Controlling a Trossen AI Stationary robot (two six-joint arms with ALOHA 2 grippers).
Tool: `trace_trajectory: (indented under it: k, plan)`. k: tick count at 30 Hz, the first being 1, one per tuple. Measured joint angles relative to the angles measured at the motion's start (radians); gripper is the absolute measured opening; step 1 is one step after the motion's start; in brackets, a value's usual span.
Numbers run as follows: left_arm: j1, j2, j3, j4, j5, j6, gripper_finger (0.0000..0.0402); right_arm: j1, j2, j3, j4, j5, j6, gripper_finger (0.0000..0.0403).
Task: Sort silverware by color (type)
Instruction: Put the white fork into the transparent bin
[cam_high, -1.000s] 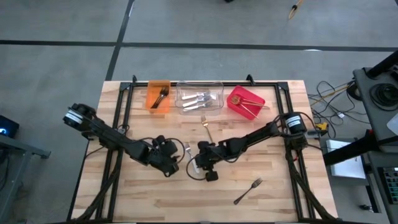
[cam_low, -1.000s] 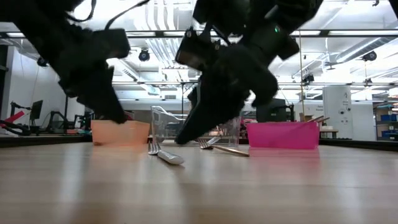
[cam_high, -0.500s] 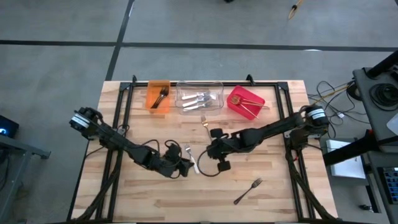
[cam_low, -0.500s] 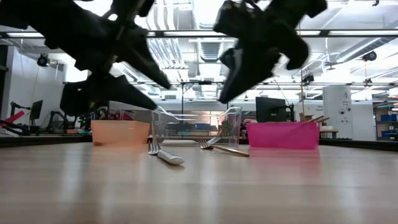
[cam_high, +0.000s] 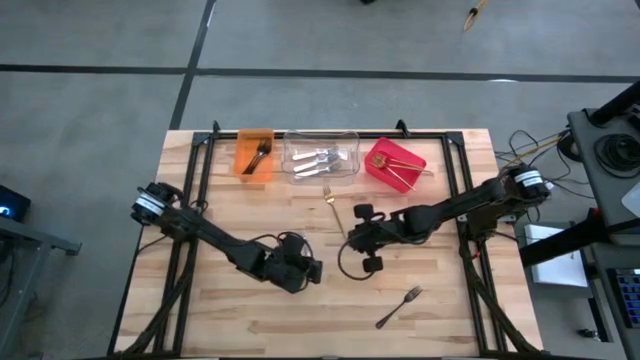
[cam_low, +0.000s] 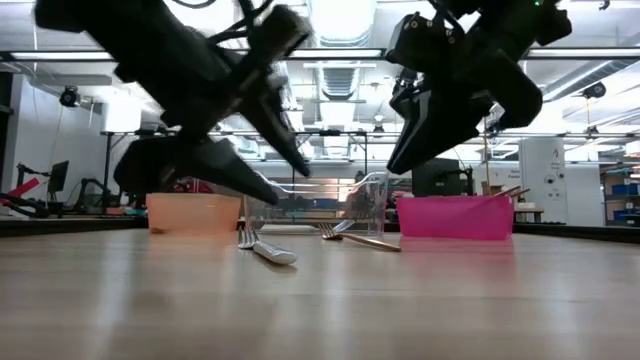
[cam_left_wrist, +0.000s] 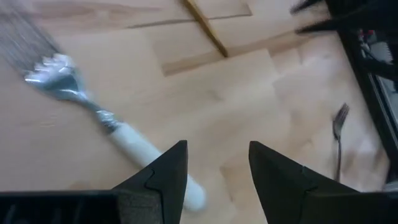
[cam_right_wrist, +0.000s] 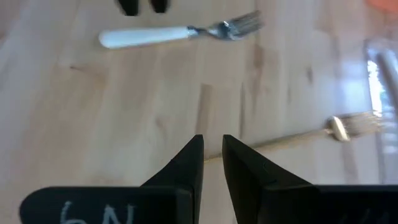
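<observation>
On wood table (cam_high: 440, 310): 3 bins at back, lab rm w/ ceiling lights behind

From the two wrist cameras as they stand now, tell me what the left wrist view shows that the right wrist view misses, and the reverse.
Only the left wrist view shows the dark fork lying off toward the table's edge, seen past the open left hand.

Only the right wrist view shows the gold fork's tines beside the clear bin's wall, seen past the right hand, whose fingers stand close together and empty.

Both show the white-handled silver fork and the gold fork; in the left view only its handle appears.
</observation>
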Motion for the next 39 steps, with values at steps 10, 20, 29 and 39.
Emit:
trace_trajectory:
  k: [10, 20, 29, 39]
  plan:
    - [0.027, 0.033, 0.201, -0.376, -0.053, -0.025, 0.0153, 0.000, -0.038, -0.045, -0.007, 0.021, -0.005, 0.0052]
    - [0.035, 0.059, 0.232, -0.466, -0.052, -0.138, 0.0153, 0.000, -0.056, -0.084, 0.013, 0.019, 0.011, 0.0052]
    - [0.037, 0.090, 0.228, -0.453, -0.061, -0.160, 0.0171, 0.000, -0.056, -0.084, 0.027, 0.018, 0.002, 0.0052]
    - [0.042, 0.209, 0.255, -0.460, -0.034, -0.137, 0.0186, 0.000, -0.056, -0.085, 0.030, 0.019, 0.003, 0.0052]
